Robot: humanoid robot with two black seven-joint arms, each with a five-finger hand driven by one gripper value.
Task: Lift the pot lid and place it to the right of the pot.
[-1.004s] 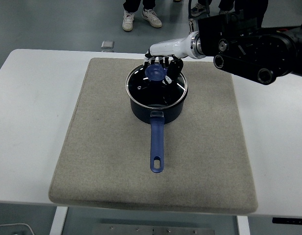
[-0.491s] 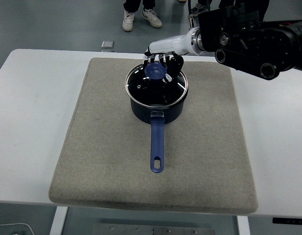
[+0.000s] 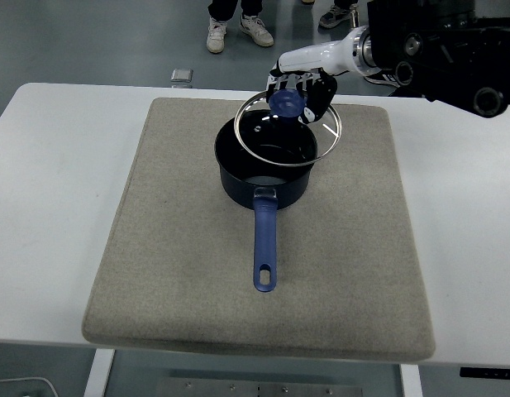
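A: Where is the pot lid (image 3: pixel 288 128)?

B: The glass lid with its metal rim is clear of the pot (image 3: pixel 265 168) and raised above it, offset toward the pot's right and far side. It is tilted, and part of its rim overlaps the pot's opening in the head view.

A: State of the right robot hand (image 3: pixel 297 89)?

B: Its fingers (image 3: pixel 317 93) are curled around the blue knob (image 3: pixel 285 102) at the lid's centre and grip it. The black arm (image 3: pixel 440 50) enters from the upper right corner, with a white wrist section behind the hand.

A: Orientation of the pot?

B: The dark blue pot stands upright on the grey mat (image 3: pixel 263 227), on its far half. Its long blue handle (image 3: pixel 265 244) gives the long axis, which runs from the pot body straight toward the desk's near edge. The hanging hole is at the near end of the handle.

A: Supporting surface?

B: The mat lies flat on the white desk (image 3: pixel 48 215).

A: Anything else in view?

B: 2 pairs of shoes (image 3: pixel 239 31) on the floor beyond the desk's far edge.
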